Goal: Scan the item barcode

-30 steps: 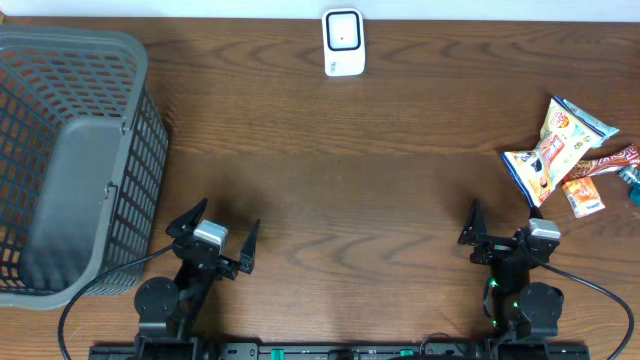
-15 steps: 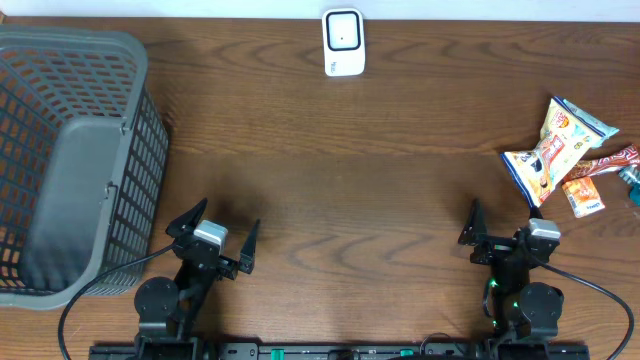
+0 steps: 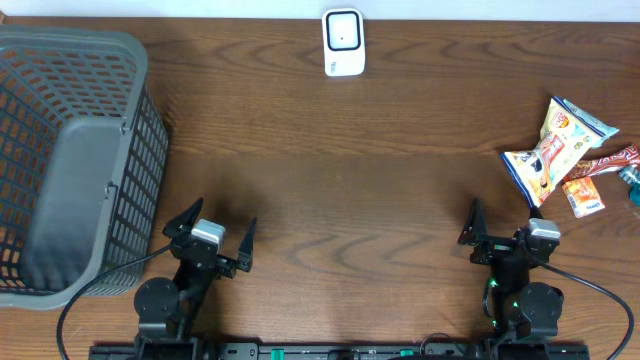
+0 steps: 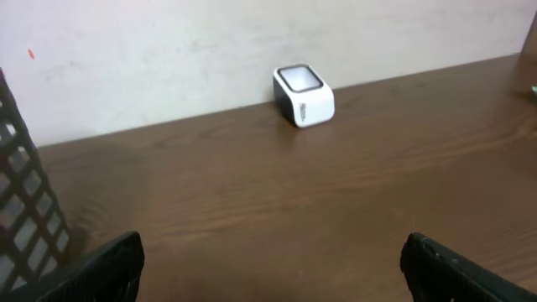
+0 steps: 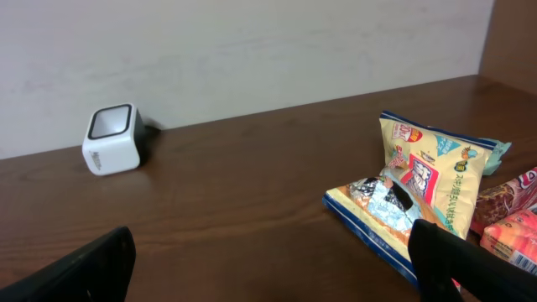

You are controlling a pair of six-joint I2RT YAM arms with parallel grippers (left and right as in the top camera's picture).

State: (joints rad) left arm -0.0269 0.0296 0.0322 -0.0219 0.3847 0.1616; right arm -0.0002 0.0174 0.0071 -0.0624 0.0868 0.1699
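Your left gripper [image 3: 226,216] and right gripper [image 5: 270,243] both stand released, jaws spread wide and holding nothing, well above the brown table [image 3: 350,180] and well short of the scanner [image 3: 343,43]. The scanner, a small white box with a dark window on top, sits at the table's far edge by the pale wall, and both wrist cameras have it in view. The chip bag [image 3: 550,150], yellow with blue edges, lies well to the right of the scanner and nearer the arms, with neither gripper touching it. Just beside the bag, on its side away from the scanner, lie a red wrapper [image 3: 610,160] and an orange pack [image 3: 583,197]. A grey mesh basket [image 3: 135,170] stands well to the left of the scanner, close to your left arm.
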